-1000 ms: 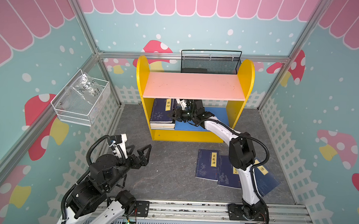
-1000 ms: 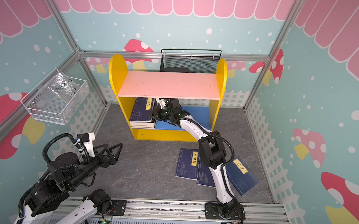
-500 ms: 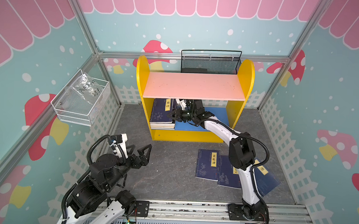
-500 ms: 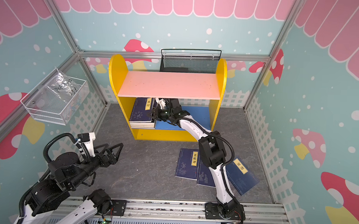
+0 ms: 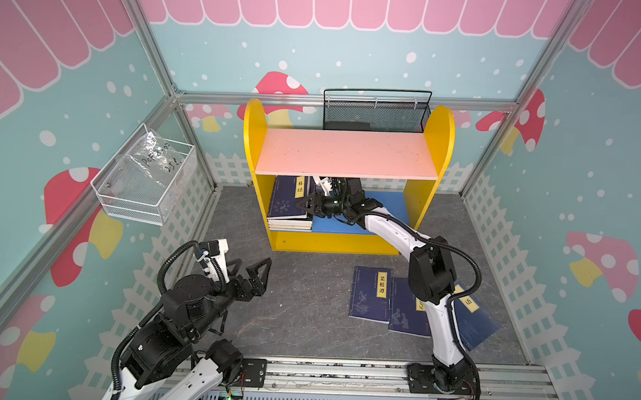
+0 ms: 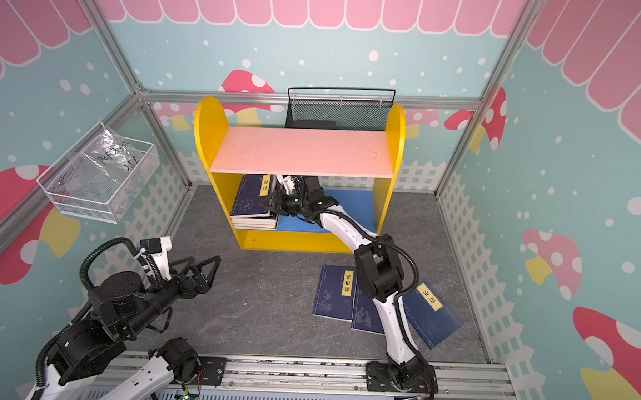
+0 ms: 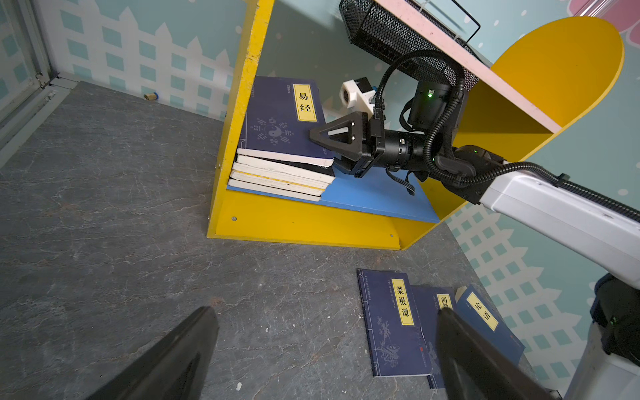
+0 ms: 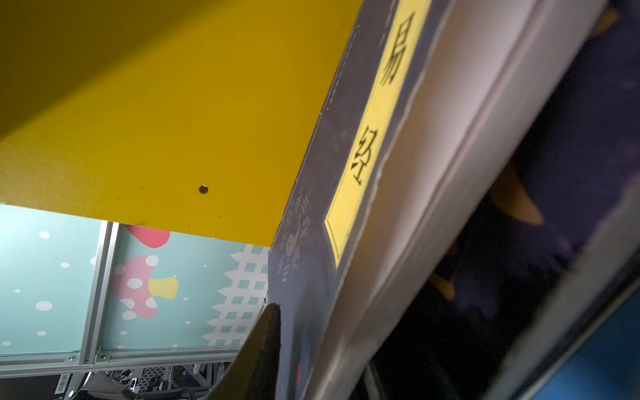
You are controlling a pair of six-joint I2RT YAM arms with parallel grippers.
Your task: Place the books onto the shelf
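Closest, along the bottom of both top views, is the metal rail (image 5: 341,372) both arms sit on. The L arm is folded up at lower left, elbow bent. The L gripper (image 5: 249,270) hangs over the grey floor (image 5: 299,311) and points toward the middle. Its jaws are as wide as they go, w/ nothing in them. In the L wrist view its fingers (image 7: 166,363) poke in from the bottom edge.

A bit further, right of centre, 3 navy floor books (image 5: 370,292) lie flat w/ yellow labels up, overlapping like a fan. The R arm's black elbow (image 5: 431,276) & white forearm cross over them, so the middle one is half hidden & the right one partly.

From that elbow the R arm reaches up-left into the low part of the shelf (image 5: 440,139), over the blue board (image 5: 398,206). At the left end of that board is a stack (image 7: 277,176) of books lying flat against the yellow side. The R gripper (image 5: 305,204) lies sideways at the right edge of the top book (image 7: 277,117): one finger over the cover, the other lower by the edge. The jaws are a little apart, but can't tell if they squeeze it. From above, the pink board (image 5: 347,153) hides the back of the stack.

Furthest back, a black mesh basket (image 5: 374,114) hangs behind the shelf. A white wire basket (image 5: 145,186) w/ a clear bag sits on the left wall.
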